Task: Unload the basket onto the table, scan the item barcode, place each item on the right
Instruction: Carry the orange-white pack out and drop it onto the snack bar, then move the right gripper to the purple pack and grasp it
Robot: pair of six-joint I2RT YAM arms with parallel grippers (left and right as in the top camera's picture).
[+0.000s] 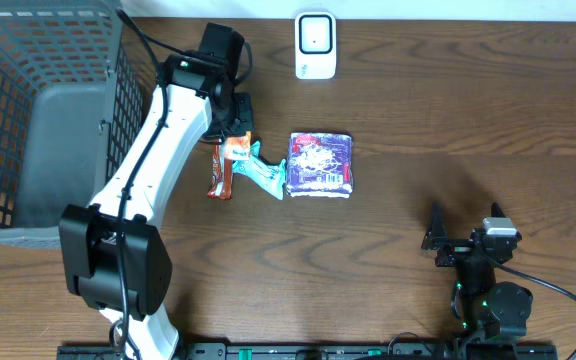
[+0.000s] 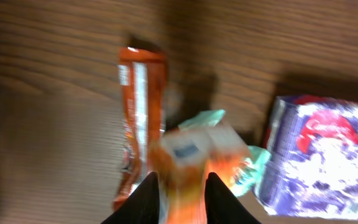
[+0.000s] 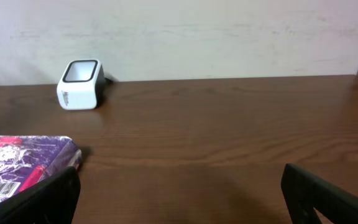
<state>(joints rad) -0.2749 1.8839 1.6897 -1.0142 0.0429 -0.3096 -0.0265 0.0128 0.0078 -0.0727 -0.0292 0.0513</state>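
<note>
The small orange foil packet with a white end (image 2: 185, 163) sits between the fingers of the left gripper (image 2: 182, 198), at the far left of a cluster of wrappers on the brown wooden table (image 1: 448, 110). It is closely flanked by both fingers. The wrist picture is smeared, though, so it cannot be told whether the packet is pinched or only straddled.

One end seems to have been chosen so that the printed faces are left free for the white box-shaped barcode scanner (image 1: 315, 45), set at the far edge, well apart. The right gripper (image 3: 180, 174) is spread wide and empty at the near right, presumably out of the way.

Only from overhead are the red-orange snack bar wrapper (image 1: 220, 172), the teal crinkled wrapper (image 1: 265, 174), the purple printed packet (image 1: 320, 164) and the grey mesh basket (image 1: 28, 120) seen together. In the right wrist view a barcode is shown on the purple packet.
</note>
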